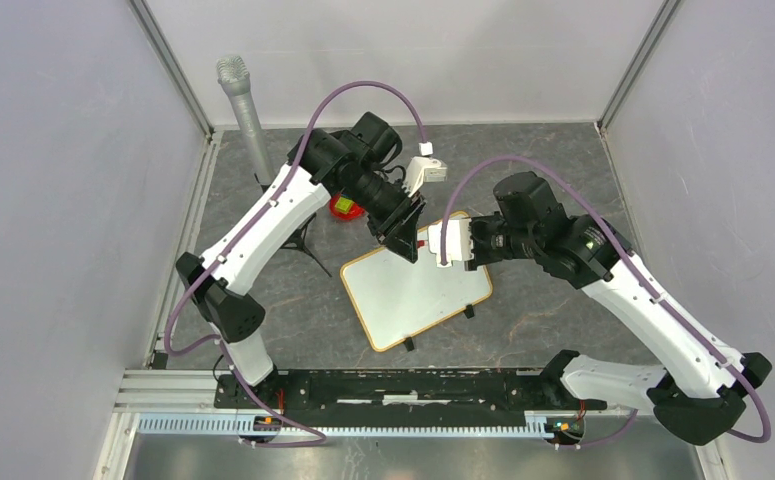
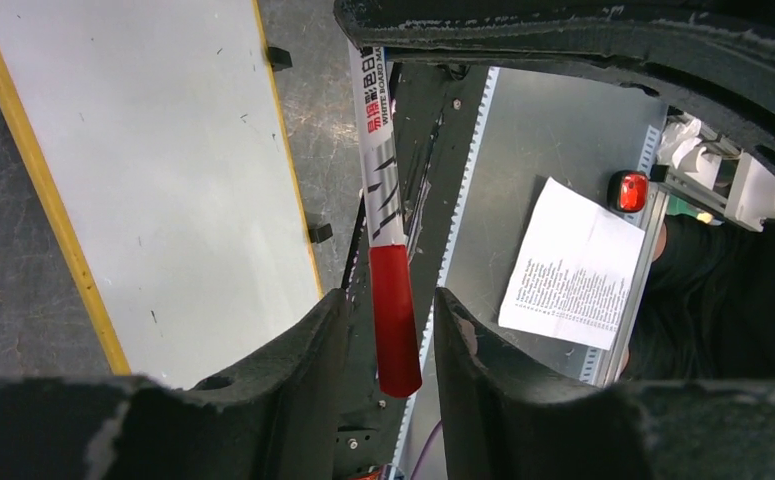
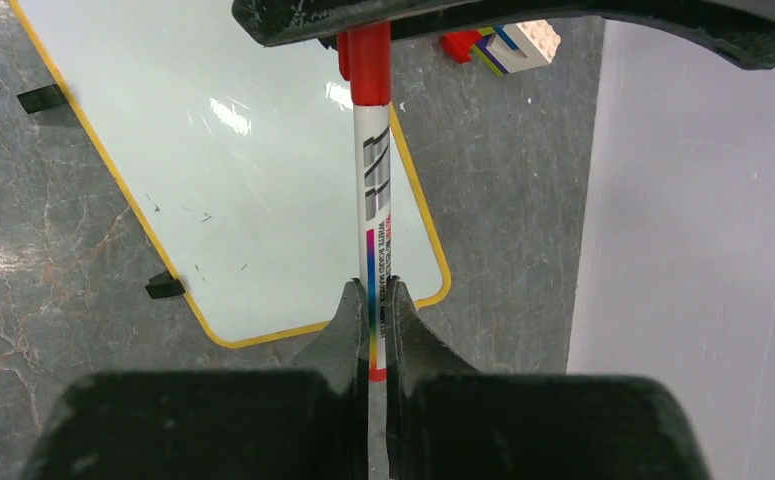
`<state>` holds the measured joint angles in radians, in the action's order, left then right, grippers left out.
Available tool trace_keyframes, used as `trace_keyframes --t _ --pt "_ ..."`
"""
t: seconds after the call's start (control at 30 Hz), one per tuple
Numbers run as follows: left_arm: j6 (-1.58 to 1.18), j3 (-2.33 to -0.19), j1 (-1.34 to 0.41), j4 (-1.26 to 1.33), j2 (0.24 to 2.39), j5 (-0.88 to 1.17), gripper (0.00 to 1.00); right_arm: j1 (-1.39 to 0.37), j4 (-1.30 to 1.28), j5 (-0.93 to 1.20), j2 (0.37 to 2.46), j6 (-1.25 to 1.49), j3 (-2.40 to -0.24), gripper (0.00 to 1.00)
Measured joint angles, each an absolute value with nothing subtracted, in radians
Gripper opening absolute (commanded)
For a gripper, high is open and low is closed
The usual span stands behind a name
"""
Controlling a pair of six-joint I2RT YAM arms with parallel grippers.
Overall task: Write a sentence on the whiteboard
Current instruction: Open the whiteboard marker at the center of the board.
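Whiteboard: flat on the grey table, mid-scene, turned at an angle, both arms reaching in over its far corner.
Board face: white, just a few tiny dark specks; 2 black clip feet on the near edge.
Right gripper: clamped tight on the marker, pinching the printed end of the white barrel, fingers pressed to both sides.
Marker: held above the board's far edge, its red cap pointing at the other arm.
Left gripper: jaws part open, 1 finger each side of the red cap, a sliver of gap showing on both sides, no squeeze visible.
Background: grey cylinder on a stand at the far left, toy bricks beyond the board.
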<state>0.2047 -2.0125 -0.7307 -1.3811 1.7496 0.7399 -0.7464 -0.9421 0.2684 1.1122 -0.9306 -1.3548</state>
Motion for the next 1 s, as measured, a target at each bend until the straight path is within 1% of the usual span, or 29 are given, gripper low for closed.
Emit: trace_keyframes --t 0.07,0.17,0.2,0.23,0.27,0.3,0.33,0.4,0.43,0.53,0.6,0.67,0.77,0.9,1.0 --pt "0.204 -2.011 -0.731 -1.381 1.752 0.744 0.31 -0.746 -0.940 0.264 1.111 -0.928 -1.355 0.00" --pt "0.202 -2.011 -0.731 -1.381 1.755 0.746 0.14 -0.746 -0.941 0.264 1.111 -0.928 -1.355 0.00" --pt "0.202 -2.010 -0.731 -1.381 1.756 0.746 0.07 -0.746 -0.941 0.265 1.111 -0.928 -1.355 0.05" --pt "0.200 -2.010 -0.731 -1.380 1.756 0.741 0.03 -0.746 -0.942 0.265 1.110 -0.926 -1.355 0.15" --pt "0.200 -2.009 -0.730 -1.380 1.756 0.742 0.02 -0.746 -0.943 0.266 1.108 -0.923 -1.355 0.29" --pt "0.199 -2.009 -0.730 -1.380 1.756 0.744 0.02 -0.746 -0.944 0.268 1.106 -0.916 -1.355 0.39" --pt "0.200 -2.007 -0.730 -1.377 1.756 0.744 0.02 -0.746 -0.944 0.270 1.105 -0.908 -1.355 0.47" --pt "0.200 -1.997 -0.731 -1.364 1.754 0.748 0.02 -0.746 -0.936 0.288 1.103 -0.874 -1.355 0.59" --pt "0.201 -1.976 -0.731 -1.342 1.747 0.752 0.02 -0.746 -0.929 0.307 1.102 -0.850 -1.355 0.63" --pt "0.208 -1.910 -0.731 -1.298 1.723 0.760 0.03 -0.745 -0.906 0.368 1.098 -0.785 -1.354 0.67" --pt "0.215 -1.848 -0.731 -1.256 1.691 0.762 0.03 -0.736 -0.882 0.425 1.094 -0.731 -1.354 0.72" --pt "0.226 -1.782 -0.730 -1.209 1.645 0.762 0.02 -0.720 -0.861 0.480 1.092 -0.676 -1.355 0.78" --pt "0.234 -1.668 -0.726 -1.120 1.550 0.763 0.02 -0.666 -0.815 0.584 1.092 -0.574 -1.356 0.83" --pt "0.241 -1.507 -0.721 -0.989 1.380 0.762 0.03 -0.600 -0.758 0.723 1.092 -0.463 -1.356 0.84" --pt "0.250 -1.445 -0.720 -0.929 1.288 0.762 0.03 -0.559 -0.709 0.848 1.093 -0.384 -1.356 0.84"
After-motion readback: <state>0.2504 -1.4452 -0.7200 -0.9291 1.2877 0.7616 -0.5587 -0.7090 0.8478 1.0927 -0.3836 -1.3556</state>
